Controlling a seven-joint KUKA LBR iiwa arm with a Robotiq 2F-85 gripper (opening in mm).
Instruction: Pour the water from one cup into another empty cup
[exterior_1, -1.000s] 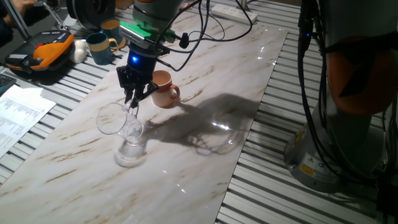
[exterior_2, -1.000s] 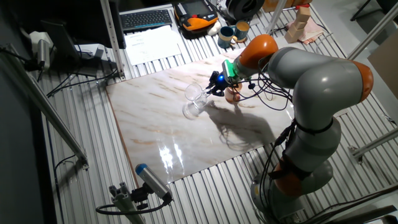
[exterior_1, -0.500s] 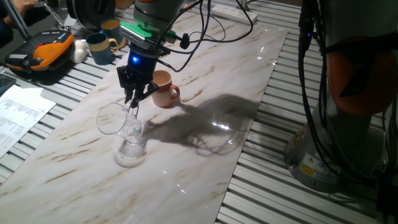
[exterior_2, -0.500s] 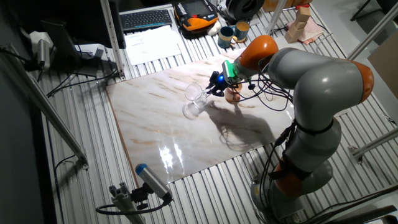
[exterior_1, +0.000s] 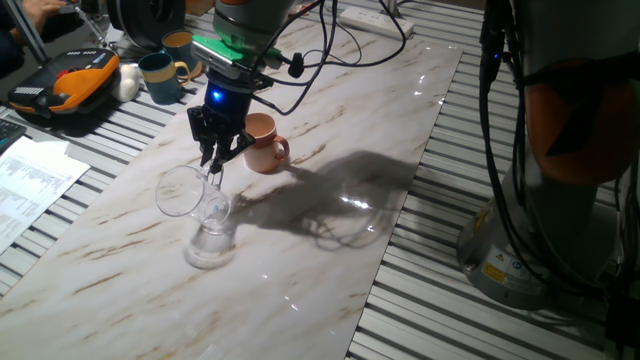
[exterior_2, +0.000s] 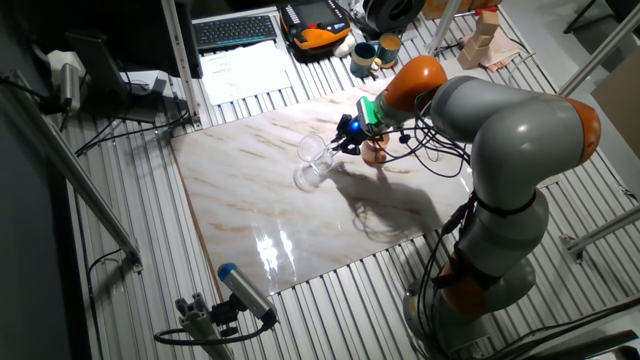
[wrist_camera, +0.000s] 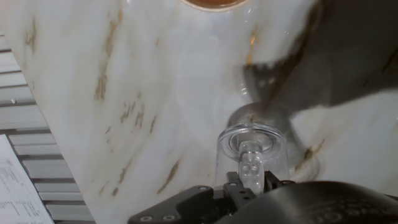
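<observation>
I'm watching the gripper (exterior_1: 214, 160) pinching the handle of the glass (exterior_1: 195, 205), fingers closed narrow on that clear loop; in the hand view the handle is sitting right between the jaws. The glass is hanging below and slightly ahead of the fingertips, tipped hard over, mouth facing away from the orange mug (exterior_1: 264, 143), base well above the marble (exterior_1: 330, 130). Risk as I'm reading it: I'm holding smooth glass by a thin loop, so it could swivel in the jaws or slip. Bigger worry: the mouth is pointing away from the mug, which is sitting behind the gripper, near but apart, so any water is going onto the marble. The mug looks empty from the hand view, only its rim showing at the top. The glass is looking fully transparent, thick base; I can't make out water (exterior_1: 206, 243) for sure, maybe a little pooling low.
</observation>
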